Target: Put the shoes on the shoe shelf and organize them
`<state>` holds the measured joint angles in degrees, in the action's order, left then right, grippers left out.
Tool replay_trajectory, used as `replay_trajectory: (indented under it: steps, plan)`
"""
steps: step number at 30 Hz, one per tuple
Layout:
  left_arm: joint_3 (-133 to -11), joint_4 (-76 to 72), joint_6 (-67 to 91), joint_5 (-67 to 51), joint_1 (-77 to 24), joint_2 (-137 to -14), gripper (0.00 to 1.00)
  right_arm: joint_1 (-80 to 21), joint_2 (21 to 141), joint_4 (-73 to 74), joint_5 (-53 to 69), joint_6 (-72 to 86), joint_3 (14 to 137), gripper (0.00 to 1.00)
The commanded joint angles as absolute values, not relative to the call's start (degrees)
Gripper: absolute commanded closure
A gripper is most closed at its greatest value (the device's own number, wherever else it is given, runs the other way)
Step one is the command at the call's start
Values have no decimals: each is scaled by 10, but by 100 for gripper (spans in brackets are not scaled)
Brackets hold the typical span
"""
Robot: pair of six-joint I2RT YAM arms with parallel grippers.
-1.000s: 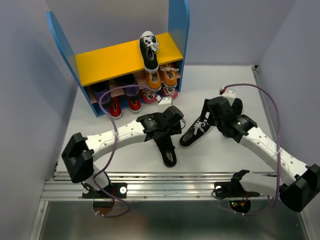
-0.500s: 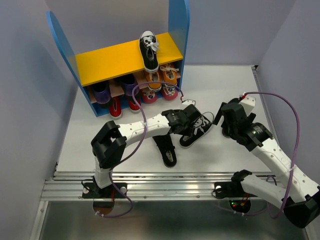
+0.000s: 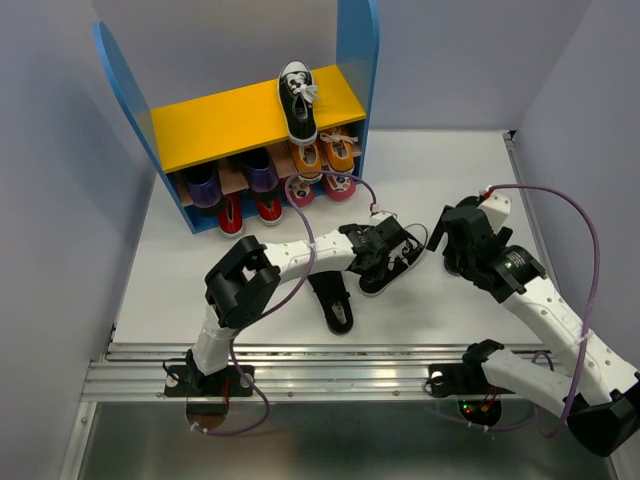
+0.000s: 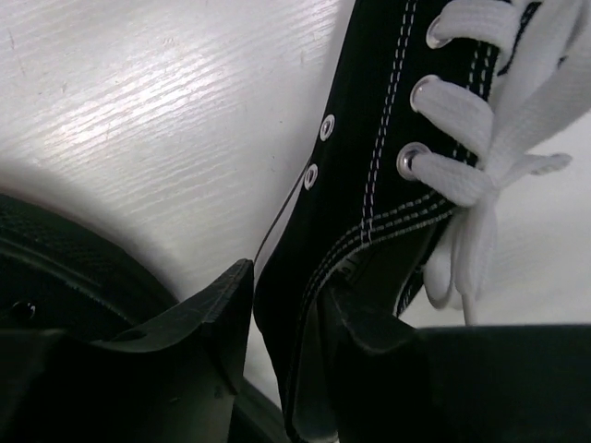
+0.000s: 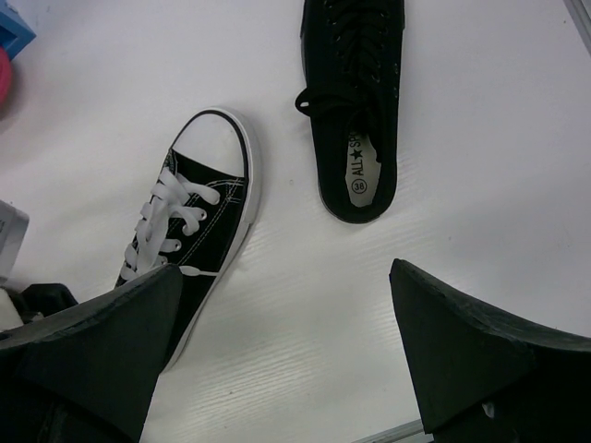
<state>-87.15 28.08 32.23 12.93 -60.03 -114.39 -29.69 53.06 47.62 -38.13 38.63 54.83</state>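
Note:
The shoe shelf [image 3: 240, 120] stands at the back left. One black canvas sneaker [image 3: 298, 100] lies on its yellow top board, and the orange sneakers [image 3: 322, 156] sit on the lower tier. Its mate [image 3: 385, 272] lies on the table. My left gripper [image 3: 398, 255] is closing on this sneaker's [image 4: 388, 166] heel side wall, with one finger [image 4: 369, 341] inside the shoe and the other outside. An all-black shoe [image 3: 335, 300] lies just left of it, and another shows in the right wrist view [image 5: 355, 111]. My right gripper [image 5: 286, 351] is open and empty above the table, right of the sneaker [image 5: 199, 217].
Purple [image 3: 205, 185], red [image 3: 231, 215] and pink [image 3: 298, 192] shoes fill the rest of the shelf's lower part. Grey walls close in on both sides. A metal rail [image 3: 330, 375] runs along the table's front edge.
My left arm has reached right and is closing on the heel of the black canvas sneaker on the table. My right gripper has drawn back to the right, off that sneaker.

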Motion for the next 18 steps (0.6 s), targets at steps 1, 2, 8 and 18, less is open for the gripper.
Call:
replay_trajectory:
  steps: [1, 2, 8, 18]
  plan:
    - [-904, 287, 313, 137, -602, -1160, 57, -297, 519, 477, -395, 395, 555, 0]
    - [-909, 288, 314, 139, -602, -1171, 63, -297, 519, 477, -394, 394, 555, 0]
    - [-956, 328, 323, 159, -602, -1184, 100, -297, 514, 478, -398, 392, 555, 0]
    - [-1028, 417, 388, 207, -591, -1070, 100, -297, 497, 479, -419, 395, 570, 0]
